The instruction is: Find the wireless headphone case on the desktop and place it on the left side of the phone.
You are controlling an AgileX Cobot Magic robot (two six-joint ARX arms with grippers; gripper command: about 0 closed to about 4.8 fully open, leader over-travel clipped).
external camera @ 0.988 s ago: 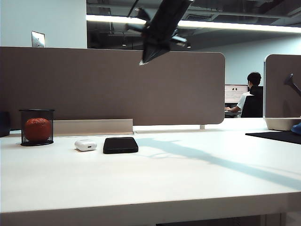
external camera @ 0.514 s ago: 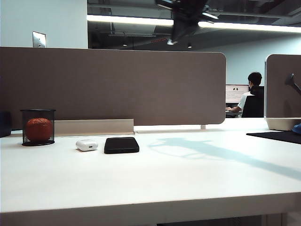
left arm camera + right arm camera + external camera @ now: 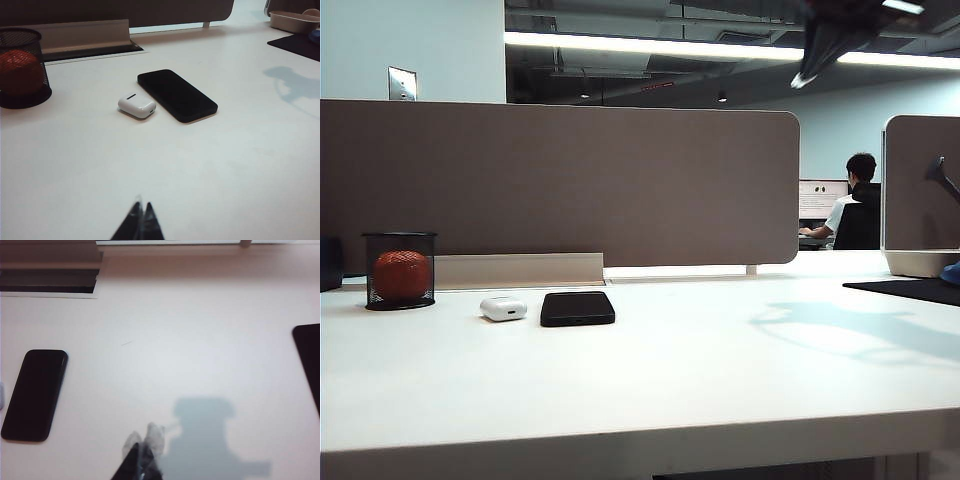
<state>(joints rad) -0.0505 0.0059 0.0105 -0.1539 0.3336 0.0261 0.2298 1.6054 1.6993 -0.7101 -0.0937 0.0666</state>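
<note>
White desktop (image 3: 700, 380) fills foreground, brown-grey partition (image 3: 620, 180) behind. Left gripper (image 3: 140, 220): low, near desk edge, fingers pressed together, nothing held. Case (image 3: 503, 308) lies just beside phone (image 3: 577, 308), on its left in exterior view, small gap between, both flat on desk. Mesh cup (image 3: 399, 270) with orange ball farther left. Right gripper (image 3: 144, 450): high above desk's right half, well apart from phone, fingers pressed together, empty. Judgement: placement looks done; only arm parking appears left.
</note>
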